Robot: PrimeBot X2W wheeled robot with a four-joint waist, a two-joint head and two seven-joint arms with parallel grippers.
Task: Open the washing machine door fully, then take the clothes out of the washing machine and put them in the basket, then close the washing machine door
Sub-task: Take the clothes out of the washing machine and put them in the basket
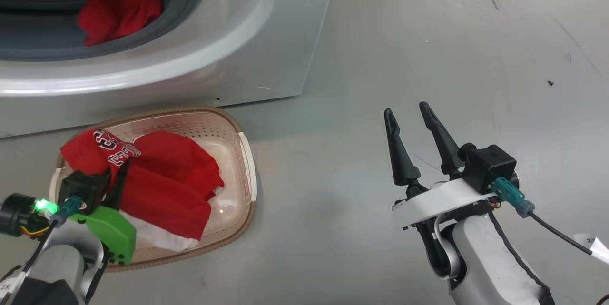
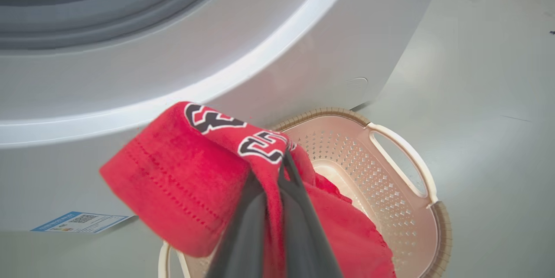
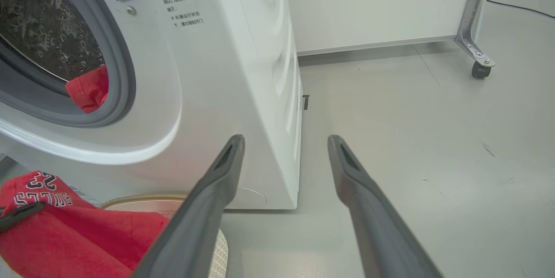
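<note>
The washing machine [image 1: 228, 34] stands at the upper left with its drum mouth uncovered; the washing machine door is out of view. One piece of the clothes, a red garment [image 1: 121, 3], hangs over the grey ring inside the drum mouth [image 3: 89, 89]. On the floor in front sits the basket [image 1: 247, 162], with another red garment [image 1: 166, 176] with white lettering draped into it. My left gripper [image 1: 124, 164] hangs over the basket, shut on a fold of this garment [image 2: 195, 182] just below the lettering. My right gripper [image 1: 411, 114] stands open and empty above the floor to the basket's right [image 3: 284, 141].
Grey floor [image 1: 428, 34] stretches to the right of the machine. A blue label [image 2: 80, 220] sits low on the machine's front. A metal leg with a caster [image 3: 477, 65] and a white wall panel [image 3: 368, 4] stand behind, past the machine's side.
</note>
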